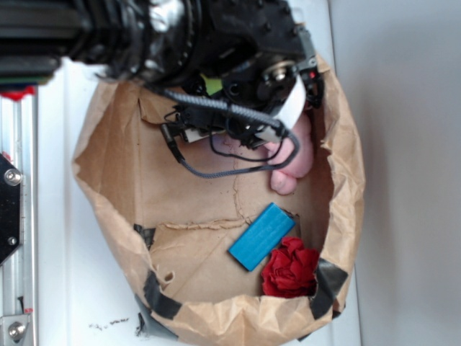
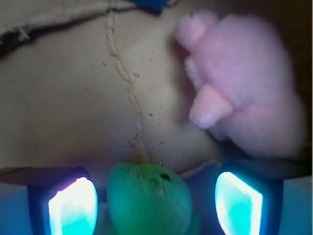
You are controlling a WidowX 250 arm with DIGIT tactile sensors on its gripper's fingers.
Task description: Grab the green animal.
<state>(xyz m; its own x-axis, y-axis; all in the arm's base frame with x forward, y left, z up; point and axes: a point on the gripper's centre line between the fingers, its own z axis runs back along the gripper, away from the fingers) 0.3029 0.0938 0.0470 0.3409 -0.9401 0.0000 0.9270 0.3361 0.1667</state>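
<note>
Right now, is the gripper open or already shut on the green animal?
Open. In the wrist view the green animal sits between the two fingers, and a gap shows on each side of it, so the gripper has not yet clamped it.

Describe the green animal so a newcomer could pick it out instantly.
Start at the brown paper bag lying open on the white surface. In the wrist view the green animal sits on the bag's floor between the fingers of the tool, with gaps either side. It is rounded and green; the neighbouring plush is pink.

The gripper (image 2: 155,200) hung low inside the paper bag (image 1: 115,155), pads (image 2: 73,205) spread either side of the green animal (image 2: 149,198)
</note>
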